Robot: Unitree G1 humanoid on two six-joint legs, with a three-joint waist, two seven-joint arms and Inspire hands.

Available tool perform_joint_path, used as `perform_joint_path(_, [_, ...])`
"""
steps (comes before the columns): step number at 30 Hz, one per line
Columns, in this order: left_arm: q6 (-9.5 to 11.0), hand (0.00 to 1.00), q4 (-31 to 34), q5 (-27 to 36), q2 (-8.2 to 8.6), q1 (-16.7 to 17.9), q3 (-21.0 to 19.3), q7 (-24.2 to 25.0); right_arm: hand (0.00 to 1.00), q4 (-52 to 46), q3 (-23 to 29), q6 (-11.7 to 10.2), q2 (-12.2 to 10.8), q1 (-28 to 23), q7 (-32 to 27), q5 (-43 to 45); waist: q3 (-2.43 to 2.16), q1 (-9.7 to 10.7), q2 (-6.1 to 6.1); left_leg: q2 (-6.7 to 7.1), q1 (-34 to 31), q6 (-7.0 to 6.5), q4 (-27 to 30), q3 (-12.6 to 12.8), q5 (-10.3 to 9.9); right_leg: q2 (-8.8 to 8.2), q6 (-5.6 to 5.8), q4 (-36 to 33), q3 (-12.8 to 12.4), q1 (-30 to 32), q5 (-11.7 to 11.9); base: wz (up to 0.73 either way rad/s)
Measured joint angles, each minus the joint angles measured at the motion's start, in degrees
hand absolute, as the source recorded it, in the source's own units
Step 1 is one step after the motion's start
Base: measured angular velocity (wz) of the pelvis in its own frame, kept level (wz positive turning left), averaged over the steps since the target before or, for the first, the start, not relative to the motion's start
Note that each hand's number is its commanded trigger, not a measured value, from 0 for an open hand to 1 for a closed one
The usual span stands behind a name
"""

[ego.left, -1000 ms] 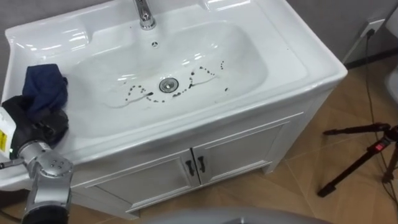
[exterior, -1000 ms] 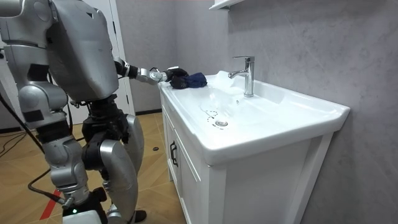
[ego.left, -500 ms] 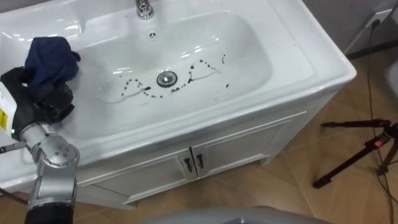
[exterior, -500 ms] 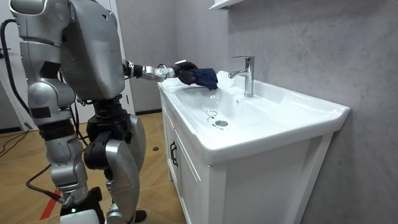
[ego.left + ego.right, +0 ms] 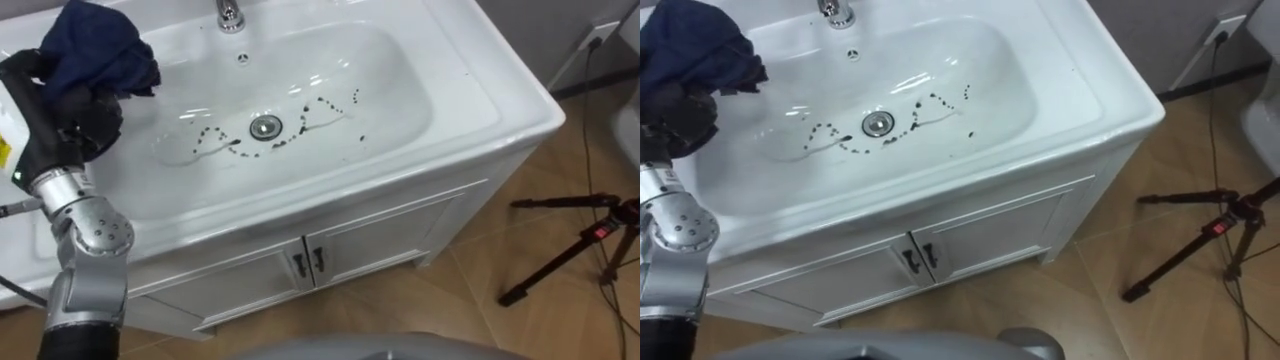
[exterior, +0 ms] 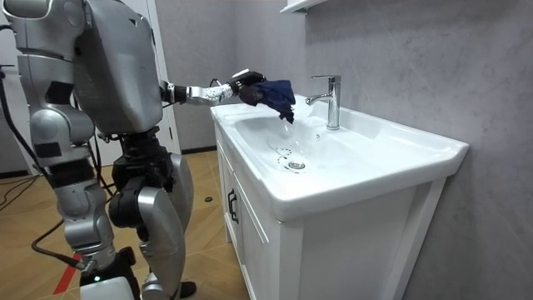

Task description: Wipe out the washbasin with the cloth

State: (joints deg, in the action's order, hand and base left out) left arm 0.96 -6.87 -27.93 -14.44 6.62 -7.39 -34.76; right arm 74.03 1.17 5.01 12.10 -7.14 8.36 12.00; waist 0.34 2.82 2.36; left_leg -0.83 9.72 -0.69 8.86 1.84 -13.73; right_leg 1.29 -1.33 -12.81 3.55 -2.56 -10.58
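- Left hand (image 5: 62, 120): fingers curling round the dark blue cloth (image 5: 100, 45), holding it aloft.
- Basin (image 5: 385, 80): lying below-right of the hand, dark specks (image 5: 325, 103) ringing the drain (image 5: 265, 126).

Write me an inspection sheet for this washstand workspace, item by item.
Surface: white basin, dark specks strung around the drain.
Job's things: dark blue cloth held above the basin's left end; faucet at the back.
Clutter: nothing seen.
Hands: left hand curled round the cloth.
Cables: dark cable hanging from a wall socket.
Surroundings: cabinet doors shut below; tripod on the wooden floor; grey wall.
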Motion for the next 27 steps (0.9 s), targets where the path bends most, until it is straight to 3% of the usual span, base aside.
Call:
perform_joint_path(8, [-0.86, 1.0, -1.13, -3.63, 0.0, 0.69, 4.22, 0.71, 0.0, -0.13, -0.55, 0.88, -0.06, 0.29, 0.29, 0.02, -0.12, 0.68, 1.1, -0.18, -0.15, 0.02, -0.19, 0.73, 0.01, 0.13, -0.22, -0.92, -0.32, 0.49, 0.08, -0.04])
perform_joint_path(15, [-3.62, 1.0, -2.75, -4.98, 0.0, 0.69, 4.42, 4.46, 0.0, -0.66, -0.54, 1.48, -0.05, 0.13, 0.57, 0.03, -0.11, 1.91, 0.66, -0.09, -0.08, 0.03, 0.42, 1.11, 0.02, -0.06, -0.24, -0.91, -0.42, 0.52, 0.05, -0.02])
perform_joint_path(19, [-5.62, 1.0, -3.52, -6.57, -0.01, 0.68, 4.94, 8.38, 0.0, -0.7, -0.52, 2.64, -0.07, 0.12, 0.6, 0.08, -0.12, 2.12, 0.68, -0.05, -0.04, 0.03, 0.53, 1.15, 0.02, -0.12, -0.22, -0.8, -0.34, 0.55, 0.04, 0.0])
perform_joint_path(27, [-8.41, 1.0, -11.88, -8.46, -0.02, 0.38, 7.24, 17.33, 0.0, -1.0, -1.23, 3.84, 0.18, 0.48, 0.61, 2.08, -0.07, 2.02, 1.44, -0.32, -0.02, 0.06, 0.35, 1.34, -0.01, 0.11, -0.36, -1.15, -0.19, 0.63, 0.05, 0.0])
